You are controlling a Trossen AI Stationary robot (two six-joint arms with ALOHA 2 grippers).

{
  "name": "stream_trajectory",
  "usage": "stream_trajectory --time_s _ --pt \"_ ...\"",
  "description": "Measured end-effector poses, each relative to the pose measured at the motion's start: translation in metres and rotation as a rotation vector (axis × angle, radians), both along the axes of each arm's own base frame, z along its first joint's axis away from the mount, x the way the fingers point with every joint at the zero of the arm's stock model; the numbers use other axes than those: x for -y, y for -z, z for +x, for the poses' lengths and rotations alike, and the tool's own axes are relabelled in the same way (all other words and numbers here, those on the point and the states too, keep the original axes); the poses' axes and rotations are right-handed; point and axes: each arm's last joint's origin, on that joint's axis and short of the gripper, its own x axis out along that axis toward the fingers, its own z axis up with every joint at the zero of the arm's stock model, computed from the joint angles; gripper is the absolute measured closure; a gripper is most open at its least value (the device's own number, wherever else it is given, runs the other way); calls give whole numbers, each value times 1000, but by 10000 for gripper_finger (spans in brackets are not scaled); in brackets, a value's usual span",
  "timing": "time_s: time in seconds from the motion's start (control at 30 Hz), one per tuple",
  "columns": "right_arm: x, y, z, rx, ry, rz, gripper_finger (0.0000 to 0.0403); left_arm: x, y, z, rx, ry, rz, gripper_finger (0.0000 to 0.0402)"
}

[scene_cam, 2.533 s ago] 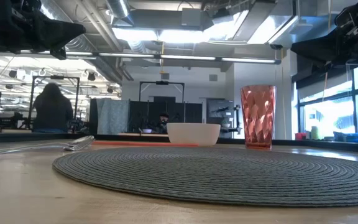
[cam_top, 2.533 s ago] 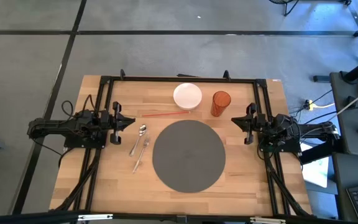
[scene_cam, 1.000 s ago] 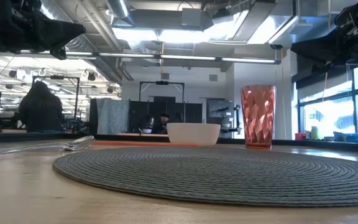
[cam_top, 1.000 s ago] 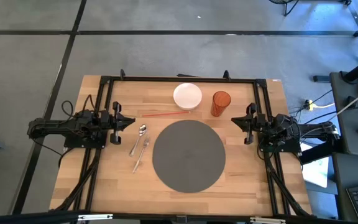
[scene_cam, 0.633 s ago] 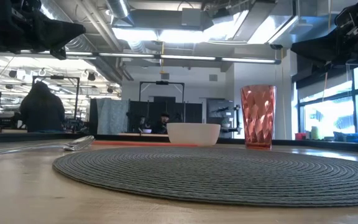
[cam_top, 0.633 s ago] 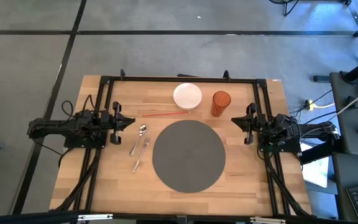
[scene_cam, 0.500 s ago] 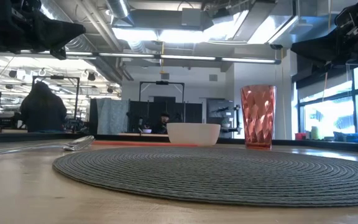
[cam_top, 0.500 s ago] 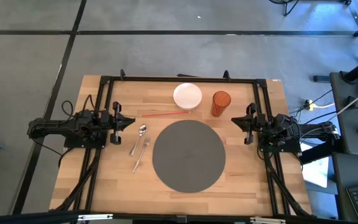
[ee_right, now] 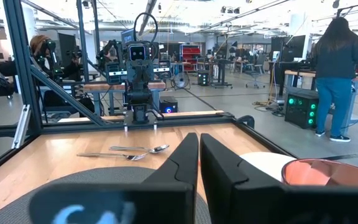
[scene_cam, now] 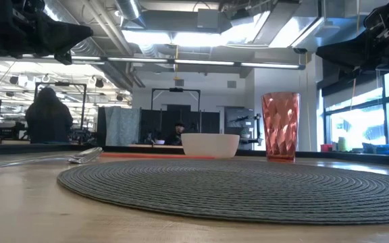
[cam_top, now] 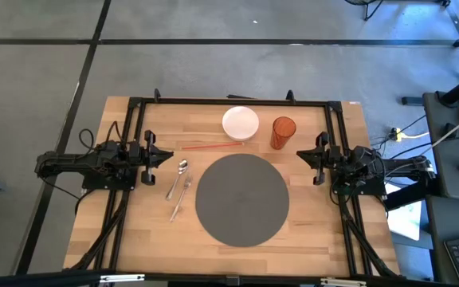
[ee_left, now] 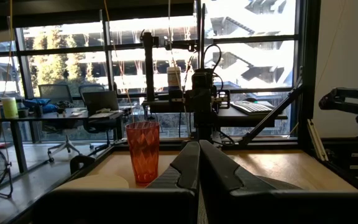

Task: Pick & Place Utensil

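A metal spoon (cam_top: 181, 170) and a metal fork (cam_top: 182, 191) lie flat on the wood table, left of a round grey placemat (cam_top: 241, 199); both show in the right wrist view as spoon (ee_right: 143, 148) and fork (ee_right: 112, 155). My left gripper (cam_top: 166, 155) hovers at the table's left side, shut, just left of the spoon. My right gripper (cam_top: 301, 153) waits at the right side, shut, near the red cup (cam_top: 283, 132). In the left wrist view the left gripper (ee_left: 199, 147) has its fingers together; the right gripper (ee_right: 199, 138) likewise.
A white bowl (cam_top: 240, 123) and the red cup stand at the far edge, a red straw (cam_top: 212, 146) lies on the wood near them. A black frame (cam_top: 229, 101) rims the table. People move in the room beyond (scene_cam: 48, 118).
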Motion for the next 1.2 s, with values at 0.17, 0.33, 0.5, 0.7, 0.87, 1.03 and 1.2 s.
stream_trajectory --time_s 0.17,0.33,0.5,0.7,0.87,1.03,1.2 --pt "0 0 0 0 0 0 384 0 0 0 0 0 0 400" --pt "0 0 0 0 0 0 384 0 0 0 0 0 0 400" --pt "0 0 0 0 0 0 384 0 0 0 4 5 -23 400" --pt "0 0 0 1 -1 7 384 0 -1 0 19 21 -94 400" --pt "0 0 0 3 -2 15 384 0 -1 0 23 28 -118 400" --pt "0 0 0 5 -3 26 384 -2 -7 -2 90 -54 -75 400" --pt "0 0 0 5 -3 26 384 -6 -21 -3 90 -202 -51 400"
